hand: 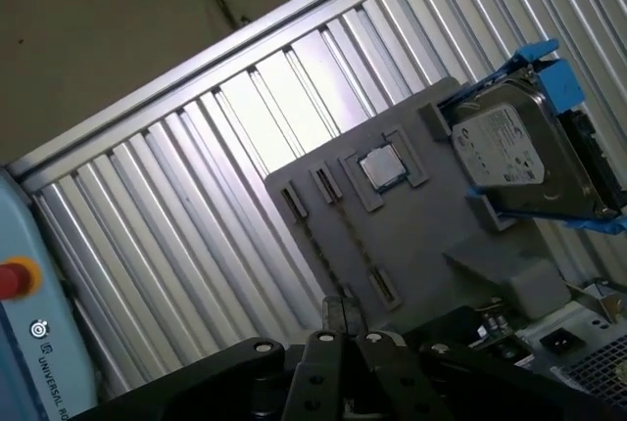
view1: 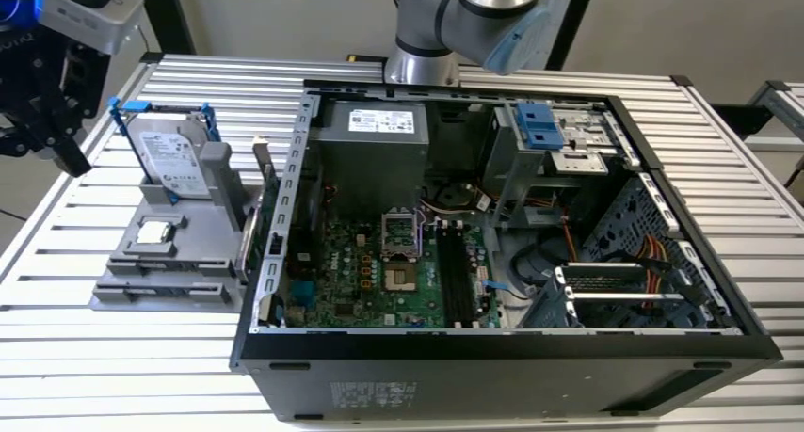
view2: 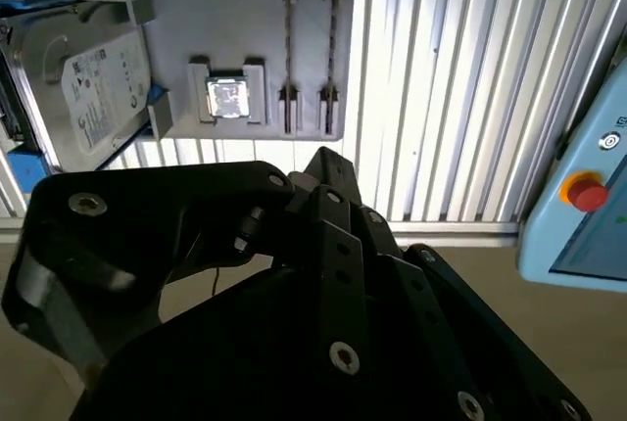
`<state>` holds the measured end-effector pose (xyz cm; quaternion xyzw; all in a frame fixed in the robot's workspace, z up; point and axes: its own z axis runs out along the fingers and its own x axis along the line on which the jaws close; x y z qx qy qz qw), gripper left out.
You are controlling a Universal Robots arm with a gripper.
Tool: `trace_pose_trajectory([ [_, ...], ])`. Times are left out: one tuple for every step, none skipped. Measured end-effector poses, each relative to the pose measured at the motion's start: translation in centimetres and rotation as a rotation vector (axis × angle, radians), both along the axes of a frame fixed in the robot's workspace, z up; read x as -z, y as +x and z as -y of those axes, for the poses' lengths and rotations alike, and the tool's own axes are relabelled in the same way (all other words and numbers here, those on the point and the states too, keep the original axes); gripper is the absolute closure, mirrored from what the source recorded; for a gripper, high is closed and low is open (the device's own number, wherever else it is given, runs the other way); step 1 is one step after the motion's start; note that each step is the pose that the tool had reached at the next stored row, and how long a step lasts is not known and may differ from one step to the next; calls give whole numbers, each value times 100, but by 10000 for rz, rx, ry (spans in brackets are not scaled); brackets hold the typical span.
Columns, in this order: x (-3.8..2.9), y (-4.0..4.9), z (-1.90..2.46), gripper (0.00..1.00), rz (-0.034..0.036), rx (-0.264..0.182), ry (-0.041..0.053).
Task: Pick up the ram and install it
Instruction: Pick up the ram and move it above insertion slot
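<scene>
While the gripper (view1: 70,154) hung at about 10 o'clock in the exterior view, just off the 9 o'clock side of the blue-framed hard drive (view1: 169,159), its fingertips (view2: 323,168) stood drawn together to a narrow point in both wrist views. The grey holder (view1: 126,296) lay on the slatted table (view1: 126,376) at 9 o'clock from the open computer case (view1: 503,361). The drive leaned at the holder's 12 o'clock end, the small square chip (view1: 153,232) sat near its middle, and 2 narrow slots (view2: 287,29) ran across its 6 o'clock end. Where the ram lay I could not tell. Those 2 slots showed as thin dotted lines, and the long black slots (view1: 455,277) on the motherboard (view1: 364,272), at about 3 o'clock from the holder, were too dark to read.
</scene>
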<state>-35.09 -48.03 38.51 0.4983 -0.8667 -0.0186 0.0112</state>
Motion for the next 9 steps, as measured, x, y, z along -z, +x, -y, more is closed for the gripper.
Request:
trace_pose_trajectory([
  [0,0,0,100,0,-70,0],
  [0,0,0,100,0,-132,-1],
  [0,0,0,100,0,-188,-2],
  [0,0,0,100,0,-256,-2],
  [0,0,0,100,0,-330,-2],
  [0,0,0,100,0,-421,-2],
  [0,0,0,100,0,-527,-2],
  [0,0,-1,100,0,-648,-2],
  [0,0,-1,100,0,-770,-3],
])
